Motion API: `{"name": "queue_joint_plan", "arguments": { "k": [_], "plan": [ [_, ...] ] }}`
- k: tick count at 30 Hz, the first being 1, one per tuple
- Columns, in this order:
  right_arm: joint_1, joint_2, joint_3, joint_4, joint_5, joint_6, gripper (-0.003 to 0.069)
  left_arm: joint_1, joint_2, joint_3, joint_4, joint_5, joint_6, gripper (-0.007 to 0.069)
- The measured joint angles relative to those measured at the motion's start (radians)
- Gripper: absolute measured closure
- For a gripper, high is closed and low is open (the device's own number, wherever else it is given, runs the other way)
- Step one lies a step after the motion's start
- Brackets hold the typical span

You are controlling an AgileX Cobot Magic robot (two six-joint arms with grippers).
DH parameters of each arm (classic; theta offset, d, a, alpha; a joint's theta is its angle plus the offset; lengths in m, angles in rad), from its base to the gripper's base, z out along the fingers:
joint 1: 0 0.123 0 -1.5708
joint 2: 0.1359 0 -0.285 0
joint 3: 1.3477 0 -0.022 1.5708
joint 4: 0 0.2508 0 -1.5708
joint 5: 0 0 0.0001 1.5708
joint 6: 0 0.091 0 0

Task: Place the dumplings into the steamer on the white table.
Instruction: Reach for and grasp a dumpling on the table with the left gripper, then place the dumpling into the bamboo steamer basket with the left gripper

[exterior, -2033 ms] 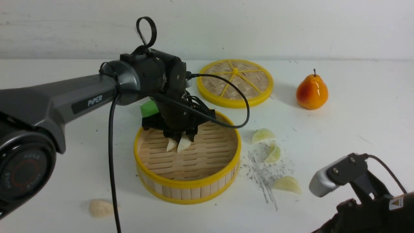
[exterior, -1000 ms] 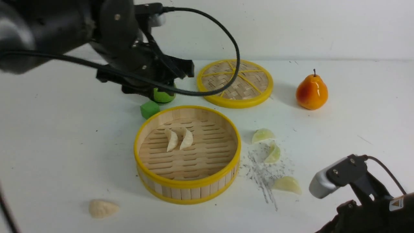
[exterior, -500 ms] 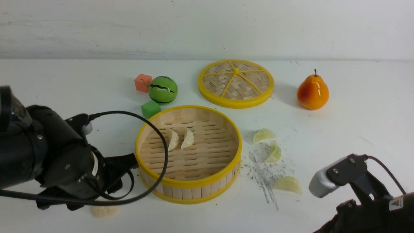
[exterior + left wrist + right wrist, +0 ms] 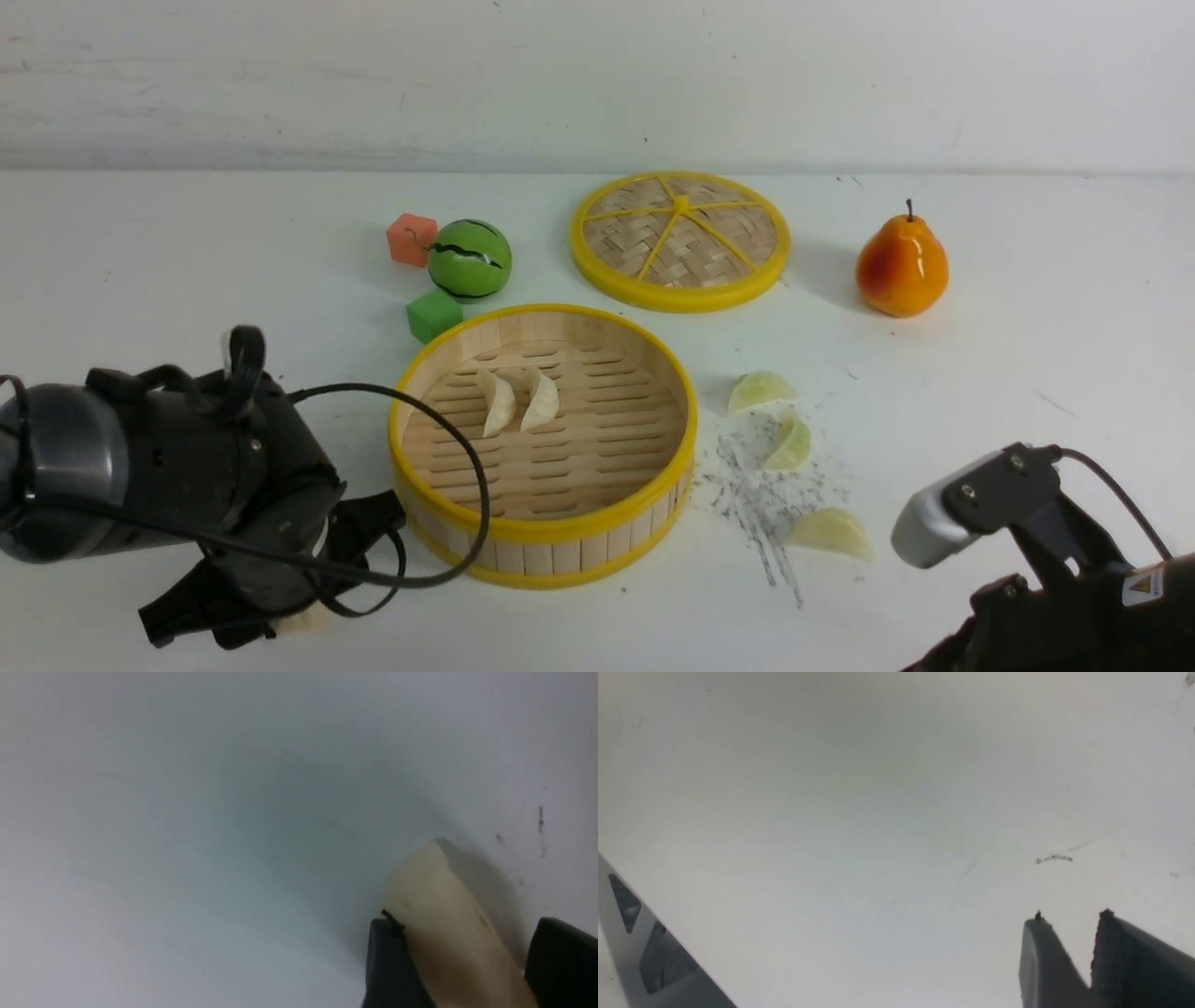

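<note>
The steamer (image 4: 541, 534) stands mid-table on the white table (image 4: 1027, 373). Two cream dumplings (image 4: 495, 403) (image 4: 541, 399) lie side by side on its floor. Three pale green dumplings (image 4: 758, 388) (image 4: 792, 441) (image 4: 829, 532) lie on the table to its right. My left gripper (image 4: 469, 921) is low at the front left, open. Its jaws stand on either side of the third cream dumpling (image 4: 434, 905), which rests on the table. In the front view that arm hides almost all of this dumpling. My right gripper (image 4: 1071, 914) is partly open and empty over bare table at the front right.
The flat woven lid (image 4: 680, 239) lies behind the steamer, with a pear (image 4: 902, 266) to its right. A green striped ball (image 4: 470, 259), an orange cube (image 4: 412, 238) and a green cube (image 4: 432, 315) sit behind the steamer's left side. Dark scratch marks (image 4: 761, 495) surround the green dumplings.
My left gripper let go of one cream dumpling in the steamer, rose, then swung to the front left and came down over the third cream dumpling. The right arm has not moved.
</note>
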Motion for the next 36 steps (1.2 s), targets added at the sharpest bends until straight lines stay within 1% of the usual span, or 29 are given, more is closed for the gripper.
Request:
{"name": "queue_joint_plan", "arguments": {
  "k": [6, 9, 10, 12, 13, 15, 18, 23, 24, 27, 31, 32, 36],
  "plan": [
    [0.0, 0.0, 0.0, 0.0, 0.002, 0.0, 0.049, 0.001, 0.002, 0.0, 0.073, -0.005, 0.019, 0.0256],
    [0.0, 0.0, 0.0, 0.003, 0.002, 0.0, 0.0489, 0.001, 0.002, 0.0, 0.106, -0.005, 0.044, 0.0305],
    [0.0, 0.0, 0.0, 0.005, 0.002, 0.0, 0.0489, 0.001, 0.002, 0.0, 0.107, -0.005, 0.046, 0.031],
    [0.0, 0.0, 0.0, 0.011, 0.002, 0.0, 0.0487, 0.001, 0.002, 0.0, 0.111, -0.005, 0.049, 0.0384],
    [0.0, 0.0, 0.0, 0.011, 0.002, 0.0, 0.0486, 0.001, 0.002, 0.0, 0.111, -0.005, 0.049, 0.04],
    [0.0, 0.0, 0.0, 0.012, 0.002, 0.0, 0.0482, 0.001, 0.002, 0.0, 0.11, -0.005, 0.053, 0.04],
    [0.0, 0.0, 0.0, 0.013, 0.002, 0.0, 0.0481, 0.001, 0.002, 0.0, 0.1, -0.006, 0.094, 0.0399],
    [0.0, 0.0, 0.0, 0.014, 0.003, 0.0, 0.0477, 0.001, 0.002, -0.003, 0.095, -0.006, 0.205, 0.0399],
    [0.0, 0.0, 0.0, 0.014, 0.003, 0.0, 0.0476, 0.001, 0.001, -0.007, 0.084, -0.006, 0.252, 0.0399],
    [0.0, 0.0, 0.0, 0.015, 0.002, 0.0, 0.0473, 0.001, -0.011, -0.023, 0.051, -0.004, 0.326, 0.0399],
    [0.0, 0.0, 0.0, 0.015, 0.0, 0.0, 0.047, 0.001, -0.065, -0.042, 0.017, -0.004, 0.406, 0.0399],
    [0.0, 0.0, 0.0, 0.015, 0.0, 0.0, 0.047, 0.001, -0.069, -0.042, 0.017, -0.004, 0.406, 0.0399],
    [0.0, 0.0, 0.0, 0.015, 0.0, 0.0, 0.0466, 0.001, -0.135, -0.046, 0.004, 0.004, 0.482, 0.0399]
  ]
}}
